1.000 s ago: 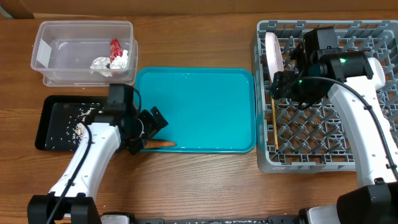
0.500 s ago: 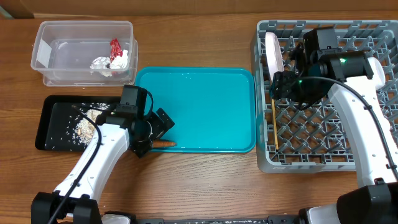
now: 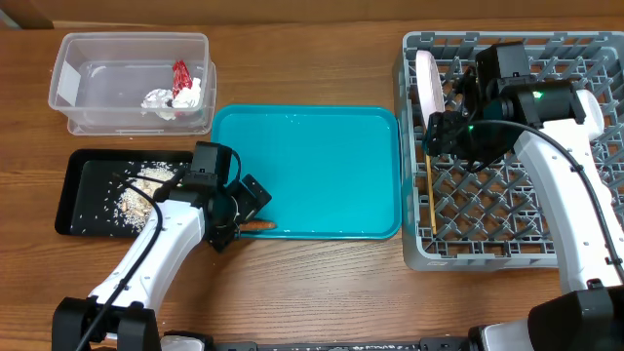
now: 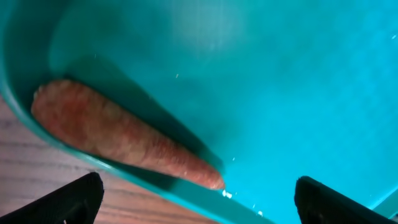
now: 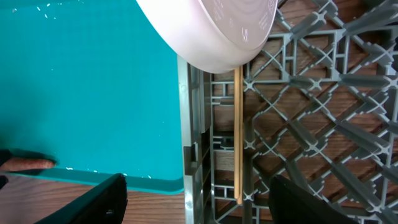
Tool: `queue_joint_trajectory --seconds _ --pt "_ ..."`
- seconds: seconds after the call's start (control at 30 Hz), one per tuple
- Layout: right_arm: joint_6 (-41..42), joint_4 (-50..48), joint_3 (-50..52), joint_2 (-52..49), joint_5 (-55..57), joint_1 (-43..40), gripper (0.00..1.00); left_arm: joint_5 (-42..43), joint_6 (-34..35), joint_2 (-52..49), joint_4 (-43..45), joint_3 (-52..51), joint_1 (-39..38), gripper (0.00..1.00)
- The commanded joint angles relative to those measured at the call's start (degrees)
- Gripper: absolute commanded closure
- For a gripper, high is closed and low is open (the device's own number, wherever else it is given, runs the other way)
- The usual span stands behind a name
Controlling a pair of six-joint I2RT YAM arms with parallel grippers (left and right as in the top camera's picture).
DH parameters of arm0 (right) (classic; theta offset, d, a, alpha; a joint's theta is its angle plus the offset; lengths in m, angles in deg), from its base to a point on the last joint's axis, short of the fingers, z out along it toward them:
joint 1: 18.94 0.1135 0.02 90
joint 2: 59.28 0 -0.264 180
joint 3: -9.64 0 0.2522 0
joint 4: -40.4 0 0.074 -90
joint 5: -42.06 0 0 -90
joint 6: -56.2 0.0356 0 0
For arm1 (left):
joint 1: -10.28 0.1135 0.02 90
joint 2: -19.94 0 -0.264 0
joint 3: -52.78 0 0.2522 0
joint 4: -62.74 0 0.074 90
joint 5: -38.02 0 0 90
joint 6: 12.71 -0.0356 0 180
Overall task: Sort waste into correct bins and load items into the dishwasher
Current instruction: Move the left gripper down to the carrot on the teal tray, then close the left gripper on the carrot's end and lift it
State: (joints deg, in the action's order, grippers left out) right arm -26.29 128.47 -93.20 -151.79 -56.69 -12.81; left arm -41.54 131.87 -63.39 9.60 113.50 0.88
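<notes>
Carrot stick against teal tray rim; left claw spread above

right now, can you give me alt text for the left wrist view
An orange carrot-like stick lies in the curved corner of the teal tray, along its rim. The left claw is open, its dark fingertips at the bottom corners of the picture, not on the stick. A strip of wooden table shows at lower left.
</notes>
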Motion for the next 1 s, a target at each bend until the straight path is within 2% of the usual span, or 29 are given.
queue_joint_trajectory --seconds 0.0,0.4,0.67,0.83,0.9,0.97 --pt "0.15 0.0 -0.28 1.49 -0.35 0.17 0.25 -2.12 1.16 0.17 0.74 -0.44 -0.37 0.0" --pt "0.15 0.0 -0.28 1.49 -0.35 0.17 0.25 -3.1 1.22 -0.63 1.36 -0.48 -0.37 0.0" --pt "-0.04 0.37 -0.28 1.49 -0.35 0.17 0.25 -0.37 1.36 -9.29 5.68 -0.48 -0.37 0.0" --pt "-0.04 0.44 -0.28 1.49 -0.35 0.17 0.25 -0.52 1.09 -9.97 8.22 -0.46 -0.35 0.01" --pt "-0.04 0.42 -0.28 1.49 -0.35 0.17 0.25 -0.66 1.09 -9.99 8.76 -0.46 -0.37 0.04" --pt "-0.04 0.42 -0.28 1.49 -0.35 0.17 0.25 -1.25 1.09 -9.99 9.46 -0.46 -0.35 0.13"
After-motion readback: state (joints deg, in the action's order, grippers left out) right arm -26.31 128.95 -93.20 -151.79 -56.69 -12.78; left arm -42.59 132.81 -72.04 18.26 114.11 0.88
